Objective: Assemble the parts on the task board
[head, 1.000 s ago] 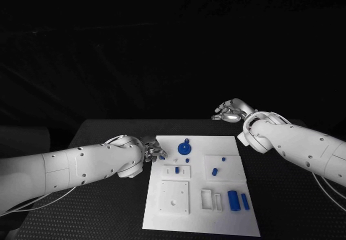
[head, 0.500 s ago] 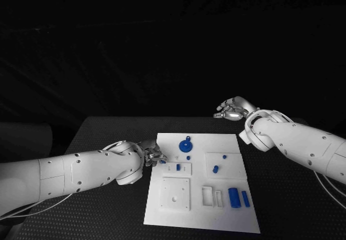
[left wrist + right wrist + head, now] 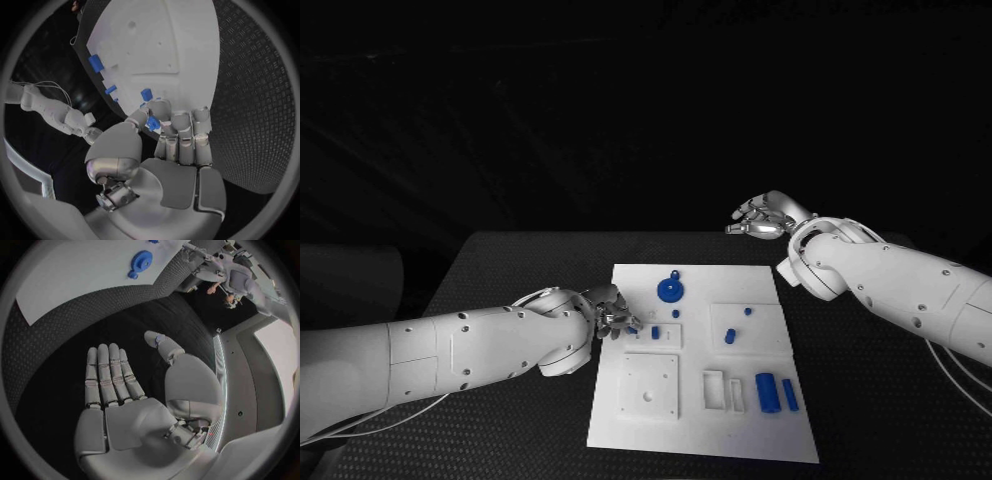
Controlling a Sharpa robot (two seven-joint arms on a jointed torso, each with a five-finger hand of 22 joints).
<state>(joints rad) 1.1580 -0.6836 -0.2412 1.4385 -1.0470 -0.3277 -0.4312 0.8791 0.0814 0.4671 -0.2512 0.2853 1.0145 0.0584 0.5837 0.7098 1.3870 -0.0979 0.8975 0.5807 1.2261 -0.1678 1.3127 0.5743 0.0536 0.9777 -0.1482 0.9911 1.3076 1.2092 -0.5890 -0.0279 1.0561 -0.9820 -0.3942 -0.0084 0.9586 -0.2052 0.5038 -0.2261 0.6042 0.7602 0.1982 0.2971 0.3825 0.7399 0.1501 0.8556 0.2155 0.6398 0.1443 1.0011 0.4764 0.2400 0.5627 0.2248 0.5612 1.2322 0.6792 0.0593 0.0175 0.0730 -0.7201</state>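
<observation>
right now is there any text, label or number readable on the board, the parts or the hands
None can be read.
task board: plain white, no print visible.
blue parts, such as the round one: no marks to be made out.
left hand, a small blue part in its fingers: no lettering.
right hand: no lettering.

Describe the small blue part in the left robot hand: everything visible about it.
The blue part is a small, blocky piece, plain blue and plastic-looking. The left robot hand pinches it between the thumb and the fingertips, so only its top shows. It sits over the board near its left edge, close to a second blue piece standing on the board. Whether it touches the board cannot be told.
</observation>
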